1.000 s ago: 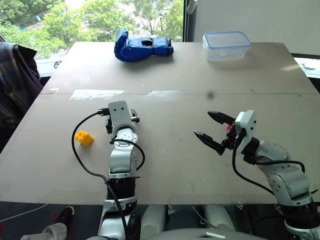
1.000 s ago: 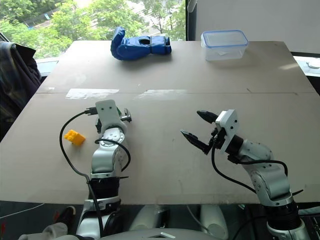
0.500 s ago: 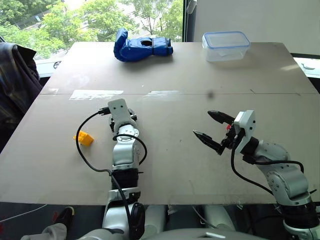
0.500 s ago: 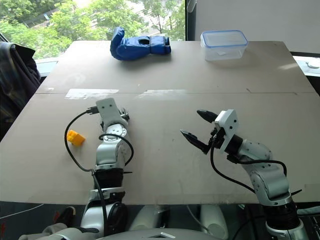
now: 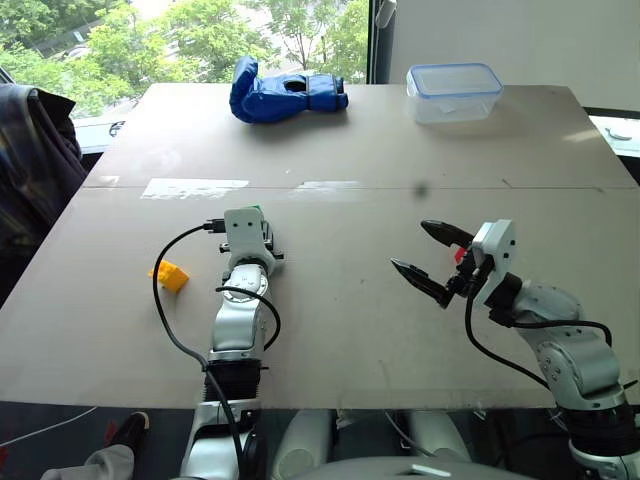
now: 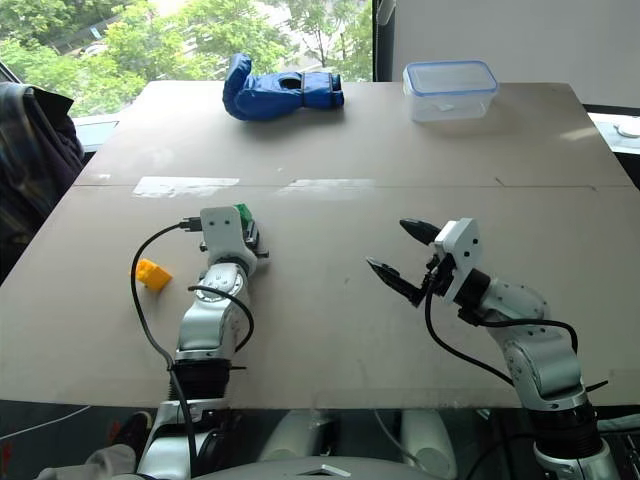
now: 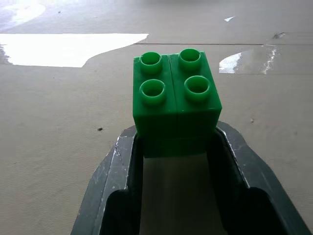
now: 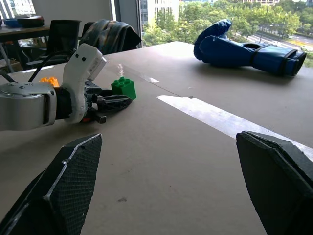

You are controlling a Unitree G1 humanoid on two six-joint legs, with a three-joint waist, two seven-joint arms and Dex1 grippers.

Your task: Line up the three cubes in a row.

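Two of the three cubes show on the table (image 5: 330,300), and the one that matters is between my left fingers. Nearest me, my left gripper (image 7: 176,142) is clenched on the green cube (image 7: 175,95): in the left wrist view the two black fingers (image 7: 122,166) press its side walls from either side, studs up, with the cube sticking out past the fingertips, away from me. The gripper lies low and level over the tabletop, pointing straight ahead, so the green cube (image 6: 242,213) sits just at its far end; I cannot tell whether the cube's underside rests on the table.

To the left of that arm, near my wrist and apart from it, lies the yellow cube (image 5: 170,275), turned a little askew. From the green cube it lies toward me and to my left, so I judge that the row turns on carrying green back and leftward to set it beside yellow, or on bringing yellow to it. My left arm is plainly the nearer one for either.

My right gripper (image 5: 432,262) hangs released, jaws spread wide and holding nothing, well apart on the right and pointing in toward the middle. A small red patch beside its wrist may be part of the gripper; I cannot tell.

Far across the table lie a blue glove (image 5: 285,90) and a clear lidded box (image 5: 453,92), well apart from all this.
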